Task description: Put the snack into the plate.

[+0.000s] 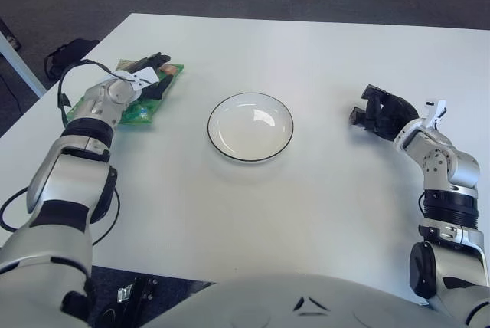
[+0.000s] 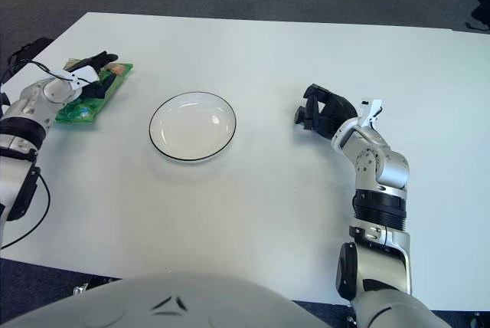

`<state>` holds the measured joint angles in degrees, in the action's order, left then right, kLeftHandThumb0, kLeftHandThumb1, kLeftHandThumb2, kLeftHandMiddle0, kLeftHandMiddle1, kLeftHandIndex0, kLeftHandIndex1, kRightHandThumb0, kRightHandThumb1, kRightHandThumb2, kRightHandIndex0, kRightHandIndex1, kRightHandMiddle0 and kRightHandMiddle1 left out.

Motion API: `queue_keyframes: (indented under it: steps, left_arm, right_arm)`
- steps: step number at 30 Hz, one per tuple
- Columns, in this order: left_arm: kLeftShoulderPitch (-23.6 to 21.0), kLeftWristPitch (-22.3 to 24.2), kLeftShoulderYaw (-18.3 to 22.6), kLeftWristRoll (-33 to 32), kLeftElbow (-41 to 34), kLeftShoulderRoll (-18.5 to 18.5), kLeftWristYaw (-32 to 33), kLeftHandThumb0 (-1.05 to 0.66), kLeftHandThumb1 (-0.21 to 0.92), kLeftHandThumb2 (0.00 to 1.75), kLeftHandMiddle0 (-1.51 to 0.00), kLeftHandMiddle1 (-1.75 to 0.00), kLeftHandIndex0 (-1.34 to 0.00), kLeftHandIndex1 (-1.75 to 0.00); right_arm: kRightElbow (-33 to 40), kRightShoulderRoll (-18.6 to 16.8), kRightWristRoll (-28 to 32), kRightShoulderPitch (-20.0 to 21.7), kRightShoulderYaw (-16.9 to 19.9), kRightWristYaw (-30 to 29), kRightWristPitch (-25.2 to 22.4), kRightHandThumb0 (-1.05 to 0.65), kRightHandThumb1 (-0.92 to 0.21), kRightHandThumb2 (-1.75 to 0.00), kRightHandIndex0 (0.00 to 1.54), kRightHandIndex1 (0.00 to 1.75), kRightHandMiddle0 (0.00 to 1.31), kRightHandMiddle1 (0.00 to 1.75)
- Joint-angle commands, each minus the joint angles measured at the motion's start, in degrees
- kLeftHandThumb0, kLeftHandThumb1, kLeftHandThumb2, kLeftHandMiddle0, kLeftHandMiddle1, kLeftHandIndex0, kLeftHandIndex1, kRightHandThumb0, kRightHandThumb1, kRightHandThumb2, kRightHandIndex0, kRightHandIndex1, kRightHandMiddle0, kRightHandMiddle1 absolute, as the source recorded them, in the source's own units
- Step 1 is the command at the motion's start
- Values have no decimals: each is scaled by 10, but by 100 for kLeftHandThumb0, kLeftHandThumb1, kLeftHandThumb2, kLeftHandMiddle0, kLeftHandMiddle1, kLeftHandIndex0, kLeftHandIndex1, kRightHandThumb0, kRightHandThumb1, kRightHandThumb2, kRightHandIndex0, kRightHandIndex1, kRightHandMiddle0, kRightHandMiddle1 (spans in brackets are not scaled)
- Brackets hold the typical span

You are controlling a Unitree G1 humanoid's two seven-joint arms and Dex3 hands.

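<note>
I have the left hand [image 1: 145, 75] down over the snack [image 1: 142, 102], a green packet lying flat on the table [image 1: 306, 190] at about 9 o'clock from the plate [image 1: 249, 126], well apart from its rim. The dark fingers [image 1: 157, 60] lie across the packet's far end, and the wrist covers part of its middle. I cannot tell whether the fingers have closed on the packet or only lie over it, so I will not count it as grasped.

What matters for the next move: the packet's long axis runs from roughly 7 o'clock to 1 o'clock across the table, with the 1 o'clock end pointing loosely toward the plate's far side. The left hand comes in along that axis, so I judge the fingers would need to close across the short width, not along the length. From the hand, the empty plate sits at about 4 o'clock.

The right hand [image 1: 383, 111] is at 3 o'clock from the plate, curled into a loose fist with nothing in it, much farther from the snack. The left is plainly the arm for this pick.
</note>
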<state>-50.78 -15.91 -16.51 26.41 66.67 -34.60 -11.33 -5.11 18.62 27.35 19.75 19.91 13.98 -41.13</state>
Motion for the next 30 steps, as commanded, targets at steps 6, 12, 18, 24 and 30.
queue_keyframes:
  steps: [6, 12, 18, 24, 30]
  left_arm:
    - [14, 53, -38, 42, 21, 1, 5, -104, 92, 98, -15, -5, 0, -57]
    - [28, 87, -65, 82, 15, 9, 87, -105, 92, 98, -10, -2, 0, -62]
    - [38, 132, -71, 96, -2, 24, 142, -105, 92, 99, -6, 0, 0, -62]
    - [42, 160, -70, 95, -16, 32, 166, -105, 92, 98, -6, 0, 0, -61]
    - [45, 182, -66, 93, -26, 41, 191, -105, 92, 99, -9, -2, 0, -63]
  right_arm:
    - [-1, -6, 21, 3, 17, -6, -12, -1, 4, -168, 86, 175, 72, 163]
    - [43, -15, -30, -33, -11, -13, 79, -1, 8, -174, 87, 175, 75, 168]
    - [26, -18, -141, -67, -52, -20, 301, -1, 8, -175, 87, 175, 74, 170]
    - [-43, -12, -194, -73, -65, -5, 477, -1, 7, -175, 86, 174, 71, 174]
    - [-102, -10, -225, -65, -68, -21, 569, -1, 9, -175, 91, 166, 73, 175]
